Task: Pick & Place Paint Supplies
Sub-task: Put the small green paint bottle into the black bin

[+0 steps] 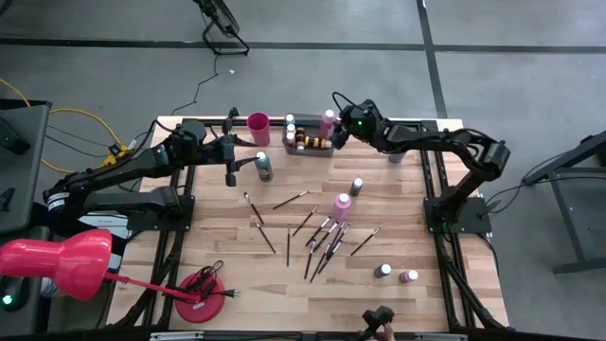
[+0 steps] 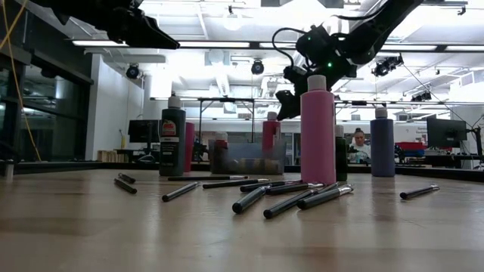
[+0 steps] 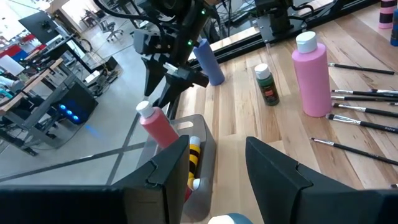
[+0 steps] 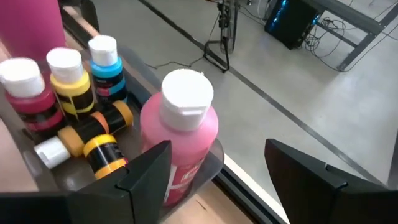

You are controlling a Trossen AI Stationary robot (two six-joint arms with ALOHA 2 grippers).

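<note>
The grey tray (image 1: 305,148) at the table's far edge holds several small bottles (image 4: 74,87) standing and lying. A pink bottle with a white cap (image 4: 181,124) stands at its right end. My right gripper (image 4: 217,147), also (image 1: 333,135), hangs open just above and beside that bottle, its one finger (image 4: 146,171) close in front of it. My left gripper (image 3: 217,143), also (image 1: 241,159), is open left of the tray, over a dark bottle with a white cap (image 1: 263,167). Dark-handled brushes (image 1: 312,232) lie scattered mid-table around a tall pink bottle (image 1: 342,204).
A pink cup (image 1: 258,126) stands left of the tray. A small dark green bottle (image 1: 357,186), a lavender bottle (image 3: 208,59) and two small bottles (image 1: 395,273) stand on the table's right half. A red round object (image 1: 204,284) lies at the near left corner.
</note>
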